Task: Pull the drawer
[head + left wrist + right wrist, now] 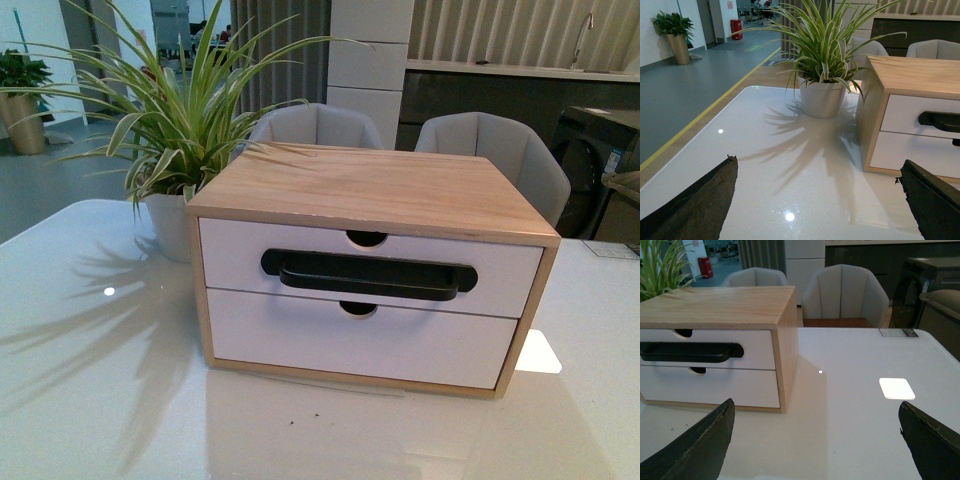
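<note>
The drawer (500, 270) sits closed flush, the upper of two in the wooden cabinet (370, 185) at mid-table, its front facing the table's near edge. Our left gripper (816, 167) and right gripper (816, 407) both hover short of it, jaws spread wide and holding nothing. We judge it best to clamp the black bar handle (368, 276) at its middle and draw straight and level toward the near edge. Bare table (100, 400) lies in front of the cabinet; the potted plant (170, 225) crowds its left rear corner.

Bright, sharp; glare on glossy table (80, 420)

Potted plant (176, 150), grey chairs (318, 126), white table (100, 400)
</note>
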Motion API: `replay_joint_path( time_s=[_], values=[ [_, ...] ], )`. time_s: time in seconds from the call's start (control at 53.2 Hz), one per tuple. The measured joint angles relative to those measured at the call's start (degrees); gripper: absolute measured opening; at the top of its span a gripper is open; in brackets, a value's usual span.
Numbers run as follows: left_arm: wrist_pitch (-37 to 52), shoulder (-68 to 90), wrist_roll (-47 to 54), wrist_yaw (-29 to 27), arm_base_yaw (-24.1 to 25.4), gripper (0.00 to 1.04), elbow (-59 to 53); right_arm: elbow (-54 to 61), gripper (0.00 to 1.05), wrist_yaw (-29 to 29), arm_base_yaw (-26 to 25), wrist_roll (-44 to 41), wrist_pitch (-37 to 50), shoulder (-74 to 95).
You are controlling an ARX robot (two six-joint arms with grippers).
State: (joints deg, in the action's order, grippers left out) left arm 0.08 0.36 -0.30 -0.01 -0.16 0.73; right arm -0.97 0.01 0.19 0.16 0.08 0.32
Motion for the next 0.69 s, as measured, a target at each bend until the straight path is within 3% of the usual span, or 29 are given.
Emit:
replay_joint_path(
  time_s=[0.075,0.131,0.169,0.225,0.338,0.451,0.695],
  values=[
    [0.04,0.0,0.11,-0.26,-0.02,0.97,0.0,-0.04,0.96,1.66,0.5,0.57,-0.63,0.24],
    [3.02,0.74,1.18,-7.72,-1.75,0.97,-0.02,-0.15,0.96,5.22,2.64,2.56,-1.4,2.01],
    [4.61,1.62,1.09,-9.29,-1.66,0.97,-0.02,-0.17,0.96,5.81,3.63,2.84,-0.72,3.63],
    [8.07,6.38,0.96,-8.76,-1.05,0.97,0.02,-0.76,0.96,4.98,4.76,2.89,1.86,7.87],
    [20.5,25.83,5.27,-0.24,-4.81,0.97,2.56,-7.48,0.96,-1.95,5.46,-0.61,8.28,24.55],
    [27.74,40.06,11.82,6.58,-7.87,0.97,7.91,-14.34,0.96,-6.95,7.28,-7.04,8.26,35.63],
    [30.62,64.32,26.6,19.98,-11.89,0.97,20.37,-27.19,0.96,-11.32,8.81,-23.61,3.61,53.05]
  ],
)
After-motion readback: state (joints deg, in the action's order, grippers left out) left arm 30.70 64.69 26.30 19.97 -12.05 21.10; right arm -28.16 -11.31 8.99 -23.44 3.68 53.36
